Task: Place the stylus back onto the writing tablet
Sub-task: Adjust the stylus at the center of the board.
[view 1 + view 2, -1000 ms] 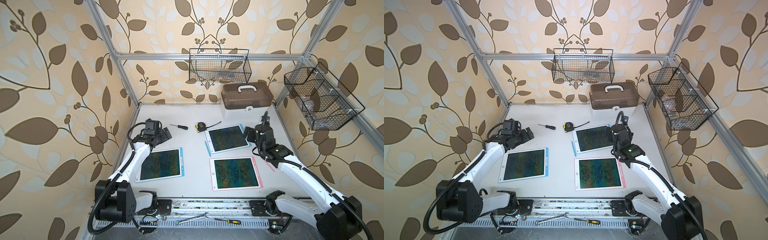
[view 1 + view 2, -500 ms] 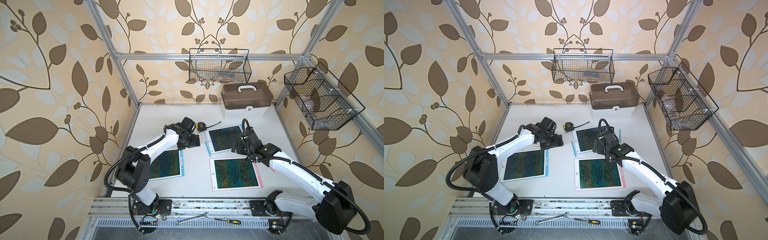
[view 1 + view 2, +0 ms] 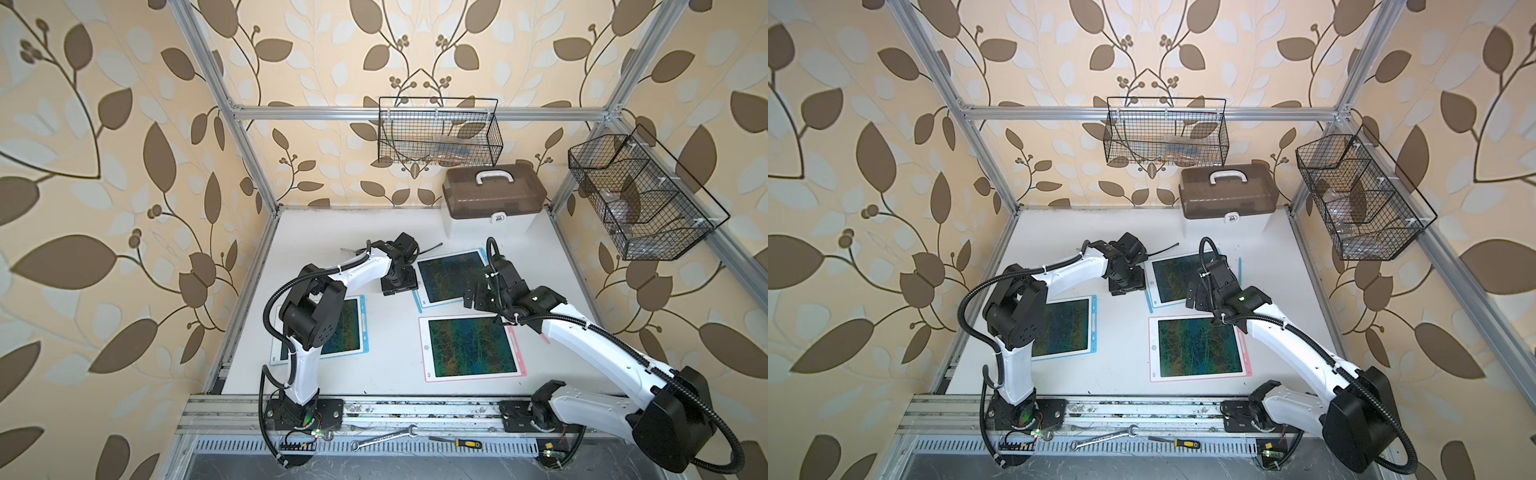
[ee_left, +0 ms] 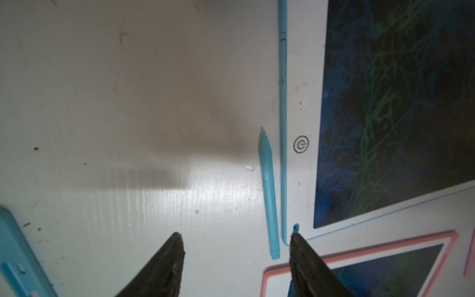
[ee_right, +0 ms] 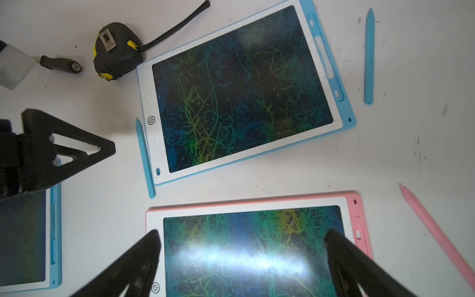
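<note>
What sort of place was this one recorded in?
Probably a staged robot test cell, not a real room: leaf-patterned wallpaper panels stand behind a bare aluminium frame, and the white left arm and right arm are mounted on a metal rail at the white tabletop's front edge.

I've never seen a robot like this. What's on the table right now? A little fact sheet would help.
Tablets: far blue tablet, near blue tablet, pink tablet; all flat
Loose styluses: blue stylus along the far blue tablet's button edge; second blue stylus off its opposite edge; pink stylus beside the pink tablet
Left jaws: apart, by the blue stylus, gripping nothing
Right jaws: wide apart above the pink tablet, empty
Extras: tape measure, screwdriver, brown-lidded box
</note>
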`<state>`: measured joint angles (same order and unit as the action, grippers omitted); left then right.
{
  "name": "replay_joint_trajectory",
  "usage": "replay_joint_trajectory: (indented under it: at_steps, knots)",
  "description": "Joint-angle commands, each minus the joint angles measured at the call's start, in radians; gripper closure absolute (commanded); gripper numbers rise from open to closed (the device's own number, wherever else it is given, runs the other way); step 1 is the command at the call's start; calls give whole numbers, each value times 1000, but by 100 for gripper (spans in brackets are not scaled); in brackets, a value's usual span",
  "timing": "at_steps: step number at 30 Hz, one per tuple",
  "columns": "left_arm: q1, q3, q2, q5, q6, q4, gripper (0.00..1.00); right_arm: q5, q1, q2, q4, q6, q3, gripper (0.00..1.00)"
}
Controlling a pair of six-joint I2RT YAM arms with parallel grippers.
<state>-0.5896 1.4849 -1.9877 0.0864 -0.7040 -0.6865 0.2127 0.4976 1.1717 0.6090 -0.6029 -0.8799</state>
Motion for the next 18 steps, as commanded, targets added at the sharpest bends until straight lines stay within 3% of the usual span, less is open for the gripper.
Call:
replay_joint_trajectory:
  at_steps: [1,8,18]
  knots:
    - [-6,47,-28,-82,-55,-26,39,-17,-28,18,63,83,-78,0]
    - [-15,76,-80,-135,-100,-14,47,-58,-86,46,108,199,-147,0]
    - [-57,137,-113,-190,-157,-35,46,-115,-133,40,129,337,-175,0]
